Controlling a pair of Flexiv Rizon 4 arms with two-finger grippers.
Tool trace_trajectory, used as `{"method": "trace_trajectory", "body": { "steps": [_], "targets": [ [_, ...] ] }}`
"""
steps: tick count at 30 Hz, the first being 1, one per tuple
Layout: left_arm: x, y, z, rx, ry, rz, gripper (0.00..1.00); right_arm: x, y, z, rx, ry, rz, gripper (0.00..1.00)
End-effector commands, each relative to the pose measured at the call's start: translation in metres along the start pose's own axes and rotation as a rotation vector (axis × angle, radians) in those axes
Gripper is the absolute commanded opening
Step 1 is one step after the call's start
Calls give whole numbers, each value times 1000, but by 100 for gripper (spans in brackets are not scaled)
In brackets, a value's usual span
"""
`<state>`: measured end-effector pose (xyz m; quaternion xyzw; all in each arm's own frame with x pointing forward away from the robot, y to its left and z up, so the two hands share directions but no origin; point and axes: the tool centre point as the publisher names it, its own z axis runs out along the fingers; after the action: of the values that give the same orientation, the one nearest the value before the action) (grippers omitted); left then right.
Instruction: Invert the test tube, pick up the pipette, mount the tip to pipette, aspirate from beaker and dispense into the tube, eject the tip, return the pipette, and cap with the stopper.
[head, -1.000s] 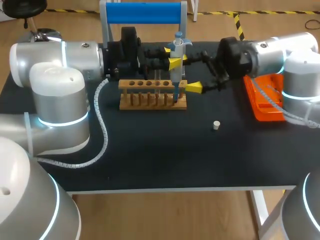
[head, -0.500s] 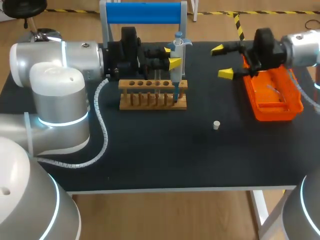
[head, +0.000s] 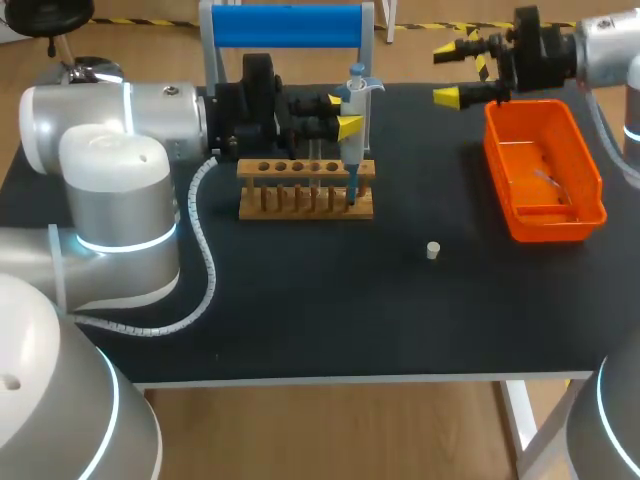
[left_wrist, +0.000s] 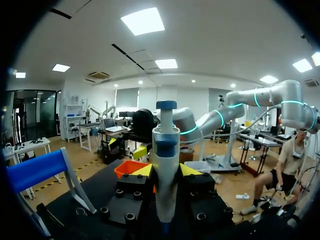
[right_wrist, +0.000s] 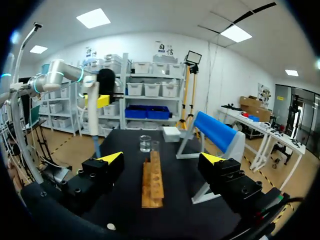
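Table, black (head: 300, 300): orange plastic tray (head: 500, 175) right, wooden tube rack (head: 305, 190) mid. My L gripper (head: 343, 113) clamps blue-white pipette (head: 355, 150) upright over rack's right end; R gripper (head: 447, 73) spread, empty, by tray's far end. Small white stopper (head: 432, 250) lies loose.

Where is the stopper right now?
Head view: the stopper lies loose on the table, right of the wooden rack and left of the orange tray's near end.

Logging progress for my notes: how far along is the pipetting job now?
Looks done: pipette picked up, tip mounted. In hand: left gripper holds the pipette upright, its tip down at the wooden rack's end. Left: aspirate from the beaker, dispense into the tube, eject the tip, return the pipette, cap; the stopper lies loose on the table, right gripper open, empty.
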<state>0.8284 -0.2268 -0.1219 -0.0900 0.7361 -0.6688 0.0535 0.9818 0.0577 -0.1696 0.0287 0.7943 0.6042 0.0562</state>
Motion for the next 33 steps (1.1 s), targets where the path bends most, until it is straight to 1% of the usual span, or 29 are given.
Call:
{"method": "trace_trajectory", "body": {
  "steps": [1,5,14,26,33],
  "targets": [
    [0,1,1,4,-1,1,0,-19,8,20,60,-31,3,100],
    [0,1,1,4,-1,1,0,-32,10,34,101,-71,17,100],
    [0,1,1,4,-1,1,0,-50,14,63,182,-129,19,100],
    [0,1,1,4,-1,1,0,-71,36,92,210,-154,0,100],
    [0,1,1,4,-1,1,0,-79,40,110,223,-151,-10,100]
  ]
}}
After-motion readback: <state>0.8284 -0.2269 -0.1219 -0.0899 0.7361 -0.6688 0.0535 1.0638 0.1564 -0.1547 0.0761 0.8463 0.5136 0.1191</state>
